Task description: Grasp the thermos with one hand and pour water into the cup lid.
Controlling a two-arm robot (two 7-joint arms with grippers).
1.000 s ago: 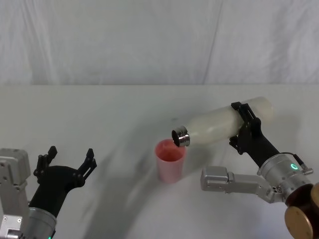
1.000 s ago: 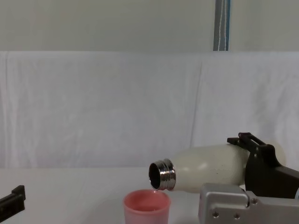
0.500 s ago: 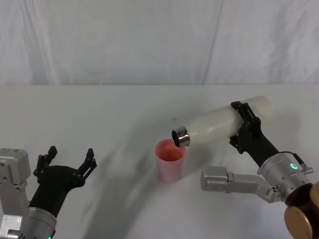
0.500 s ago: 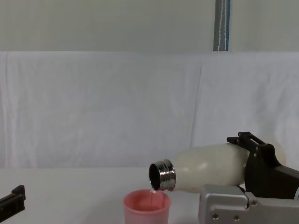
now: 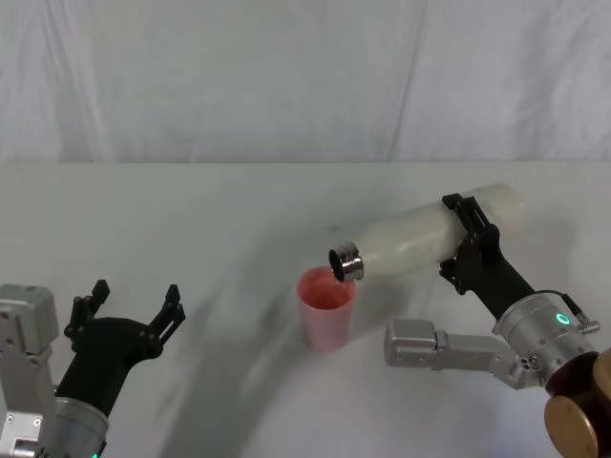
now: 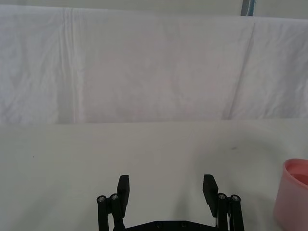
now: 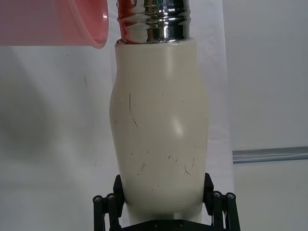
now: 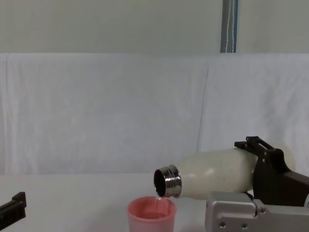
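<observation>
Chest view shows what has changed over the last second: a thin stream of water now falls from the steel mouth of the thermos (image 8: 212,174) into the cup lid (image 8: 151,215), where a second ago the mouth was dry. The bottle itself has barely tipped further, so the pour looks just under way, and the cup is likely far from full.

The right gripper (image 5: 465,246) is clamped around the thermos's lower body, holding it nearly level, neck ahead of the fingers and just over the pink rim.

From the head camera no stream can be made out, though the mouth sits plainly above the cup's near edge. The right wrist camera shows both fingers flanking the cream body.

The left gripper (image 5: 134,307) hangs spread wide and empty, well aside of the cup.
</observation>
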